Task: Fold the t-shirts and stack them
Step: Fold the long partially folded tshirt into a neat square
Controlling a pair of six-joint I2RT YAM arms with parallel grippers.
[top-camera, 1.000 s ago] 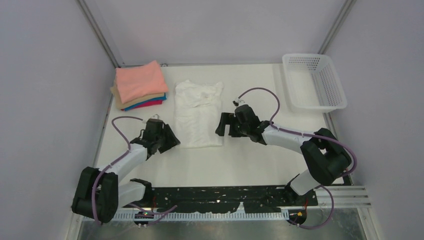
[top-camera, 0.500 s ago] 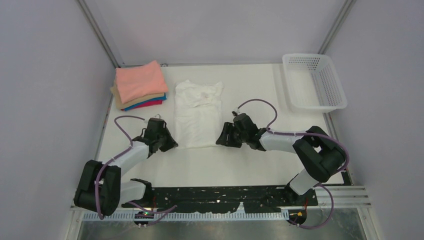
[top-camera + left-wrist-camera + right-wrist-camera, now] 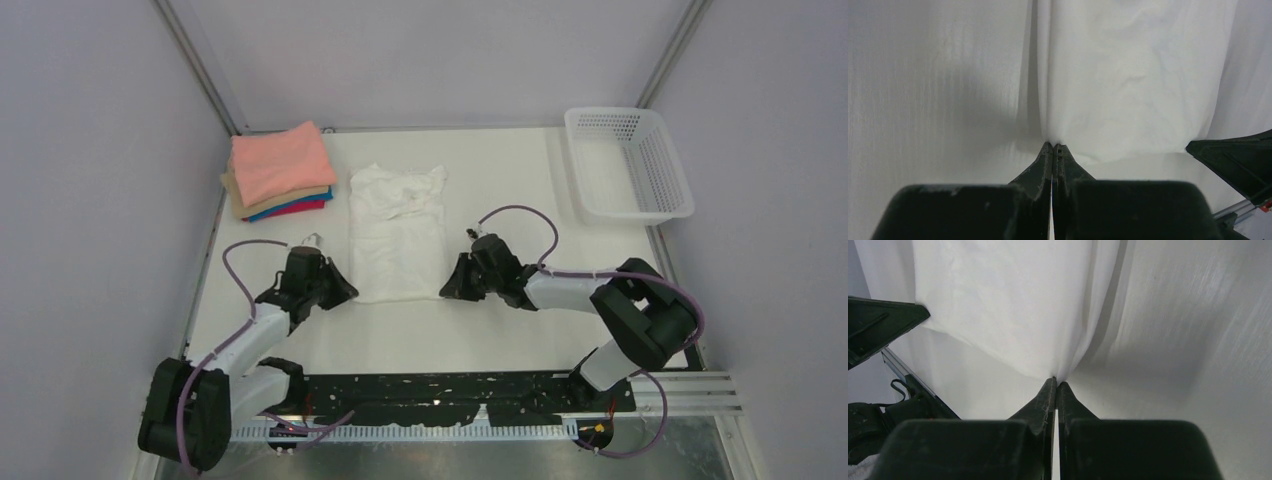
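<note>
Left gripper [image 3: 1053, 146]: fingers pressed together, pinching the near-left hem corner of the white t-shirt [image 3: 1128, 75]; cloth drawn into a fold running straight up from the tips.
Right gripper [image 3: 1056, 381]: fingers pressed together, pinching the near-right hem corner of the same shirt; a like fold rose from its tips; the opposite gripper showed at 9 o'clock in the right wrist view.
Surroundings: bare white table [image 3: 500, 320] lay either side of both grippers; both arms reached in from 6 o'clock, one on each side of the shirt, neither lying over it.
White t-shirt, top view [image 3: 396, 235]: lay flat at table centre, folded to a long narrow panel, collar end at 12 o'clock, rumpled there, smoother toward the hem.
Stack of folded t-shirts [image 3: 280, 172]: at 10 o'clock of the white shirt, just beside it; salmon-pink on top, then tan, blue, magenta.
Basket [image 3: 618, 111]: white, perforated, at 2 o'clock, well apart.
Count: one shirt laid out; four stacked; one basket; two grippers.
</note>
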